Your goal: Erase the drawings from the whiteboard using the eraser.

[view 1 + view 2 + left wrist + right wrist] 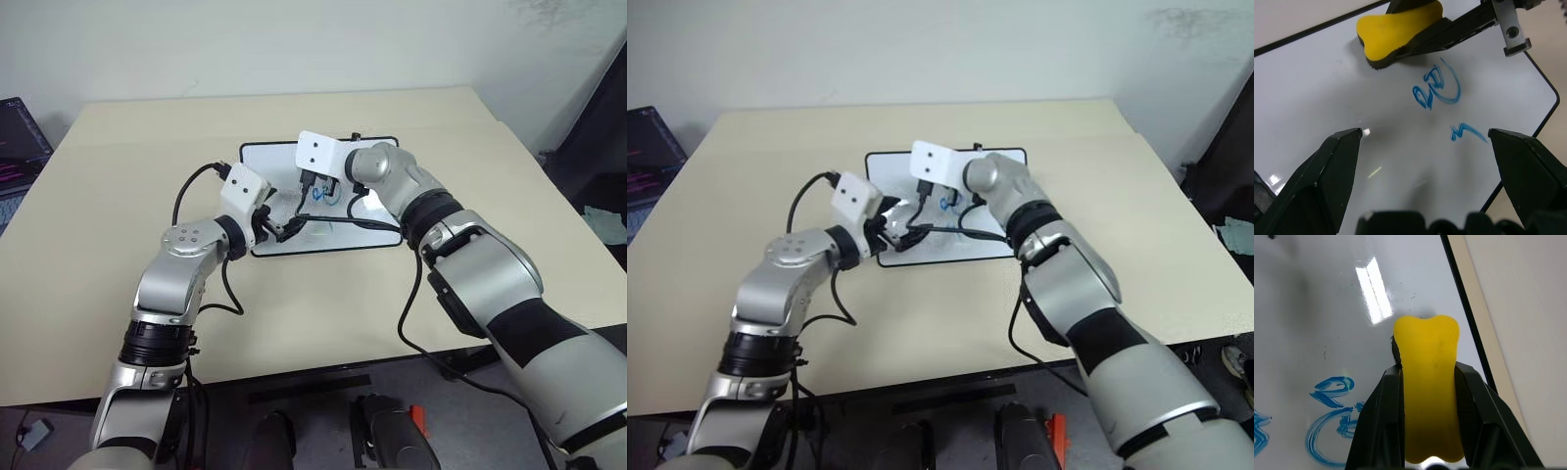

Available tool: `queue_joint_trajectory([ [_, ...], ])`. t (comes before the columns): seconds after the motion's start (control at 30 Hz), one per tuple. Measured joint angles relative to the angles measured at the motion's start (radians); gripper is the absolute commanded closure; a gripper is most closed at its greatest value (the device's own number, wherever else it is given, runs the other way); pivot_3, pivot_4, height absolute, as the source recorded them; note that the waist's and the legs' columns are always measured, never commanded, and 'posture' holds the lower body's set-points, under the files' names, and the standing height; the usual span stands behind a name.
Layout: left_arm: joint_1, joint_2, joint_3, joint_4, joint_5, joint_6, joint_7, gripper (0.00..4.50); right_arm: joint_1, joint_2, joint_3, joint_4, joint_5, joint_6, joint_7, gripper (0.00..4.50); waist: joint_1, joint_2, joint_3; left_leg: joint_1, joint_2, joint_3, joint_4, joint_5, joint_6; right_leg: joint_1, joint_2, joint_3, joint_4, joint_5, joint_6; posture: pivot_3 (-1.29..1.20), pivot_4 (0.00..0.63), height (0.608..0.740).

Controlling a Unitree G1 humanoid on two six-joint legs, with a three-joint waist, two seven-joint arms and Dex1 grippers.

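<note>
The whiteboard, glossy white with a thin black frame, lies flat in the middle of the beige table. Blue marker drawings sit on it: a looped scribble and a small zigzag beside it. My right gripper is shut on the yellow eraser, which has a dark underside. It holds the eraser low over the board near the black frame, just beside the scribbles. Whether the eraser touches the surface I cannot tell. My left gripper stands open over the board's near part, nothing between its fingers.
A laptop sits at the table's far left edge. Black cables loop from both wrists, the right one's over the board's near side. Dark gear stands off the table's right side. Bare tabletop surrounds the board.
</note>
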Motion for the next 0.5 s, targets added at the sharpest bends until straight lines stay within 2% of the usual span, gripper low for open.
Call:
queue_joint_trajectory([
  [0.3, 0.000, 0.000, 0.000, 0.000, 0.000, 0.000, 0.001, 0.00, -0.001, -0.004, -0.003, 0.003, 0.001, 0.012, 0.003, 3.49, 0.002, 0.000, 0.000, 0.000, 0.000, 0.000, 0.000, 0.000, 0.000, 0.000, 0.000, 0.000, 0.000, -0.002, -0.003, 0.00, 0.150, 0.740],
  [0.5, 0.000, 0.000, 0.000, 0.000, 0.000, -0.002, 0.000, 0.00, 0.003, -0.050, 0.000, 0.000, 0.000, 0.011, 0.030, 3.49, 0.024, 0.000, 0.000, 0.000, 0.000, 0.000, 0.001, 0.000, 0.000, 0.000, 0.000, 0.000, 0.000, -0.002, -0.003, 0.00, 0.150, 0.740],
])
